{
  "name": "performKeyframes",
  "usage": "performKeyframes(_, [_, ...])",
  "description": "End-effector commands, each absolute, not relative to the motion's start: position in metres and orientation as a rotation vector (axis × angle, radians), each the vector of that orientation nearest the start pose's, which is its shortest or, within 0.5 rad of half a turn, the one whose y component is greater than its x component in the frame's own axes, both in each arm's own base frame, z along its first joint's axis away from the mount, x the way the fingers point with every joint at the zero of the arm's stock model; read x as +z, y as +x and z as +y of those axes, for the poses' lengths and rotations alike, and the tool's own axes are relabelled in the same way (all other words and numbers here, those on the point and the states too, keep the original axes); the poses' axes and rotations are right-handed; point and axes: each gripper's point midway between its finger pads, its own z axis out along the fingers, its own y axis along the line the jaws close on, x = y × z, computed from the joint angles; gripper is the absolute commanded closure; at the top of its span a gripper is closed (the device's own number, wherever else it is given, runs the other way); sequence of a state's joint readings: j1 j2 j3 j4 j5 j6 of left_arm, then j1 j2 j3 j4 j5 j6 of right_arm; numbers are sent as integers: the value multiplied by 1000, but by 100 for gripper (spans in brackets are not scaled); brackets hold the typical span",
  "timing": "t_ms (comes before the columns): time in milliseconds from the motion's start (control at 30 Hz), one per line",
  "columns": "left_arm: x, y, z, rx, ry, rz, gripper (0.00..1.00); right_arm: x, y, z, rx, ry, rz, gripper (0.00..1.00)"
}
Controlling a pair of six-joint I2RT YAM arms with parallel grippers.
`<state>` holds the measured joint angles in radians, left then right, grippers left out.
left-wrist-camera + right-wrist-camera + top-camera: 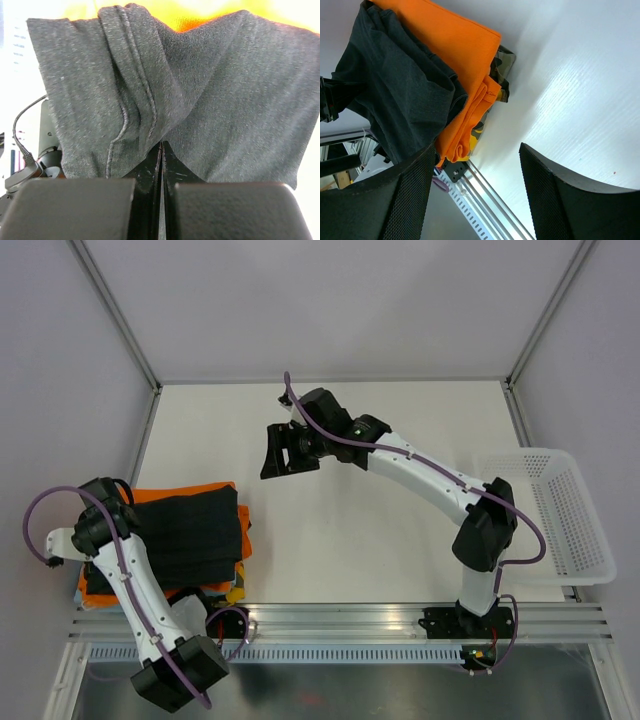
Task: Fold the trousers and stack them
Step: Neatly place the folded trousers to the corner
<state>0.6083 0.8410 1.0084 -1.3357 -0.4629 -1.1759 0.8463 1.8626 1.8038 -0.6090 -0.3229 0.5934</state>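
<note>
The left end effector [161, 149] is clenching an edge of the folded trousers [195, 530], apparently to square them atop the orange garment [190, 490] at the desk's [350, 550] eight o'clock. The right end effector [283, 452] is hovering released near twelve, likely to stay clear.

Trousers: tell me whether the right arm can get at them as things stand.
Probably yes. The right gripper hangs open over the table, nothing between it and the trousers; the left gripper seems to pinch only their far edge.

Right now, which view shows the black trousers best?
Top external: folded black trousers mostly visible atop the orange garment. Left wrist shows only a fabric close-up pinched in the left gripper; right wrist shows them obliquely, partly cut off.
</note>
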Motion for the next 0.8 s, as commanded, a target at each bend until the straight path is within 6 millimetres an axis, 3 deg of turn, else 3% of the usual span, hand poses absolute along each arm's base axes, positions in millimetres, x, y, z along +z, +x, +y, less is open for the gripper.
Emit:
performKeyframes(0, [160, 65, 100, 583, -2216, 1731, 98, 253, 286, 428, 1069, -499, 2364, 25])
performKeyframes(167, [143, 51, 103, 724, -2248, 1774, 98, 245, 287, 430, 1063, -503, 2382, 25])
performKeyframes(333, [150, 78, 99, 569, -2302, 1820, 98, 241, 289, 431, 1067, -502, 2385, 25])
performKeyframes(433, [160, 76, 117, 691, -2299, 1716, 98, 240, 289, 434, 1079, -501, 2381, 25])
performKeyframes(600, [173, 43, 153, 954, -2345, 1546, 98, 237, 292, 431, 1067, -494, 2379, 24])
performKeyframes(767, [183, 30, 177, 1128, -2270, 1539, 98, 234, 298, 430, 1065, -481, 2383, 24])
